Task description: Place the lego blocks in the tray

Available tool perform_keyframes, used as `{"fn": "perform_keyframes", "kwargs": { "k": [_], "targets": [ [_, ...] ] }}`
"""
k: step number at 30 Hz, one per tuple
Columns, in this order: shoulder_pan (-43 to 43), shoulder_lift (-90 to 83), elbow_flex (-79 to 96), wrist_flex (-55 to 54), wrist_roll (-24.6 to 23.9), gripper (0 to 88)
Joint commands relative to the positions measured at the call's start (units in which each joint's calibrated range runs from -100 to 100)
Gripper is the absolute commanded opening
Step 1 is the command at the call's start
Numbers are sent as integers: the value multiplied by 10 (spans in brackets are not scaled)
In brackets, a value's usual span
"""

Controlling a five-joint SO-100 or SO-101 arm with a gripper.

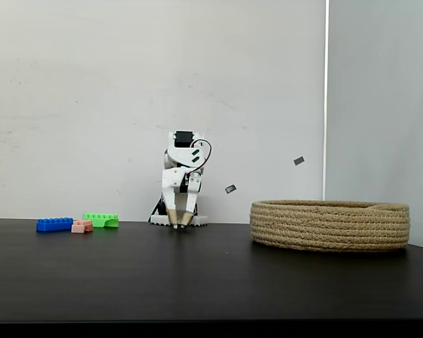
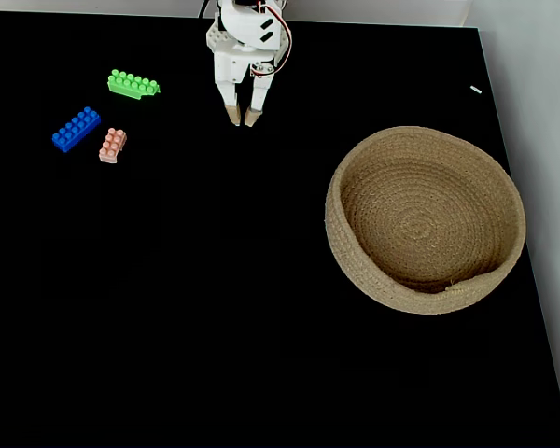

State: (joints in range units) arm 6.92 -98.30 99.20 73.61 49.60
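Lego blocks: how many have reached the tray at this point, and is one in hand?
None done: the tray holds nothing. Nothing in hand: the gripper hangs empty, fingertips slightly apart. Left: the blue block, green block and pink block, all on the table.

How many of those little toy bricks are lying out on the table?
3, all left of the gripper in the top-down fixed view: green brick farthest back, blue brick leftmost, pink brick beside it. The basket holds none.

Arm (image 2: pixel 243 37) base cut off by top edge, pink brick (image 1: pixel 82 226) partly hiding green brick (image 1: pixel 101 220)
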Motion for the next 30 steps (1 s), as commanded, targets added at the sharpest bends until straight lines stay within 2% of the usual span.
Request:
{"fn": "perform_keyframes", "kwargs": {
  "k": [1,30],
  "targets": [
    [-38,-5,8,3,6,0],
    [-42,-5,8,3,10,0]
  ]
}}
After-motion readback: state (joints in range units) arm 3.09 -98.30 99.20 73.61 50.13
